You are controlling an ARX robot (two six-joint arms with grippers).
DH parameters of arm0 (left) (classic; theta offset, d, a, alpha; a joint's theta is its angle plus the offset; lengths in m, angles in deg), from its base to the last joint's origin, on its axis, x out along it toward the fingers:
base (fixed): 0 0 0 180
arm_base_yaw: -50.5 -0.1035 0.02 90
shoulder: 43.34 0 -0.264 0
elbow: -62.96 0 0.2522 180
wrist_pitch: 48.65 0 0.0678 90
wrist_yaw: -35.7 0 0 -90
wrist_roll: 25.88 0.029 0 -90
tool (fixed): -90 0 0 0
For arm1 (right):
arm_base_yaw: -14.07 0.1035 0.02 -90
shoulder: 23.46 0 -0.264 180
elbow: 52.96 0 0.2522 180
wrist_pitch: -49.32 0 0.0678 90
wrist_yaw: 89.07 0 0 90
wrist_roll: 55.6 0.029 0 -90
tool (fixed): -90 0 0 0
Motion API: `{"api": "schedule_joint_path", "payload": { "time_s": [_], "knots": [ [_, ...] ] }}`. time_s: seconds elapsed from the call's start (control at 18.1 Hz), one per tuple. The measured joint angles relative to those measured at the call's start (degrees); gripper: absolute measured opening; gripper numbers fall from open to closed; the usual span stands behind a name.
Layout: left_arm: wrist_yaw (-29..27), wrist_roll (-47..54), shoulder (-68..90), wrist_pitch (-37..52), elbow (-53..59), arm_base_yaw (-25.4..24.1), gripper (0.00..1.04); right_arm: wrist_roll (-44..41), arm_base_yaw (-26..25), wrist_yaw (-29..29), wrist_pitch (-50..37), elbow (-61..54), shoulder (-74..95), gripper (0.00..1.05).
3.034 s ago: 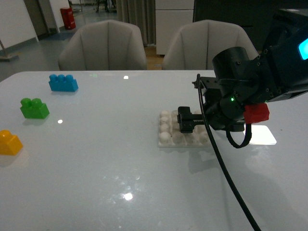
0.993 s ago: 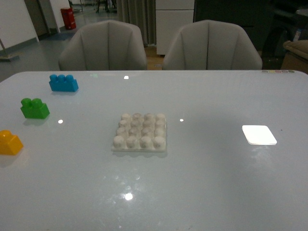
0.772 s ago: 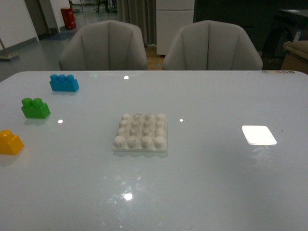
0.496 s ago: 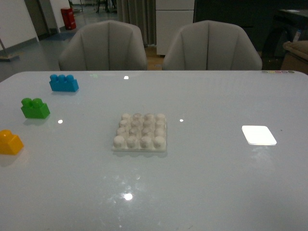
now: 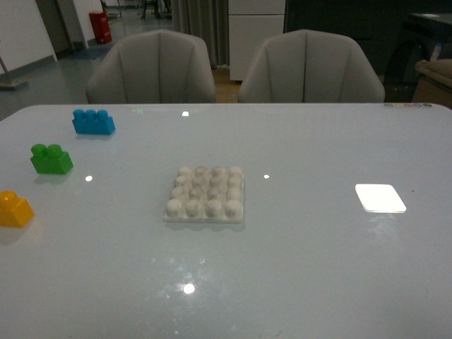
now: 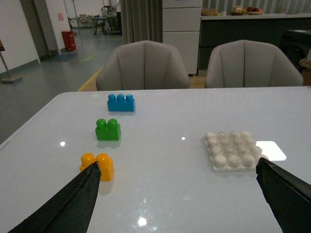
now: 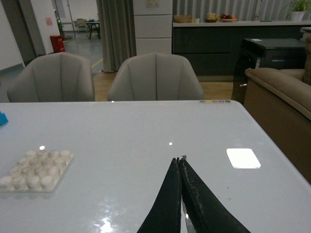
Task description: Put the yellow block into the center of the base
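The yellow block [image 5: 14, 209] lies at the table's left edge; the left wrist view shows the yellow block [image 6: 98, 165] just beyond one black finger [image 6: 73, 201]. The off-white studded base [image 5: 206, 195] rests mid-table with nothing on it, and appears as the base [image 6: 232, 150] in the left wrist view and the base [image 7: 34, 169] in the right wrist view. My left gripper [image 6: 177, 167] is open wide and held above the table, with nothing between its fingers. My right gripper [image 7: 178, 159] is shut and empty over bare tabletop. Neither arm shows in the front view.
A green two-stud brick [image 5: 50, 158] and a blue three-stud brick [image 5: 92, 121] sit at the back left. A bright white square patch [image 5: 381, 198] lies on the table at the right. Two grey chairs [image 5: 151, 68] stand behind the far edge.
Three seconds ago my right arm hung over the base, which sat further right. The base now lies further left at mid-table, and the arm has left the front view. The last second shows no movement.
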Motion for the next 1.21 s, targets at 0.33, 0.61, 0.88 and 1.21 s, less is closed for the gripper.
{"api": "schedule_joint_path", "payload": {
  "time_s": [0.33,0.61,0.88,1.21],
  "knots": [
    [0.0,-0.02,0.0,0.0,0.0,0.0,0.98,0.0,0.0,0.0,1.9,-2.05,-2.82,0.02],
    [0.0,0.0,0.0,0.0,0.0,0.0,0.98,0.0,0.0,0.0,3.26,-2.89,-5.64,0.02],
    [0.02,0.0,0.0,0.02,0.0,0.0,0.98,-0.11,0.0,0.0,14.16,-5.09,-19.23,0.02],
    [0.02,-0.02,0.0,0.0,0.0,0.0,0.98,-0.13,0.0,0.0,14.6,-5.29,-19.21,0.02]
  ]
}}
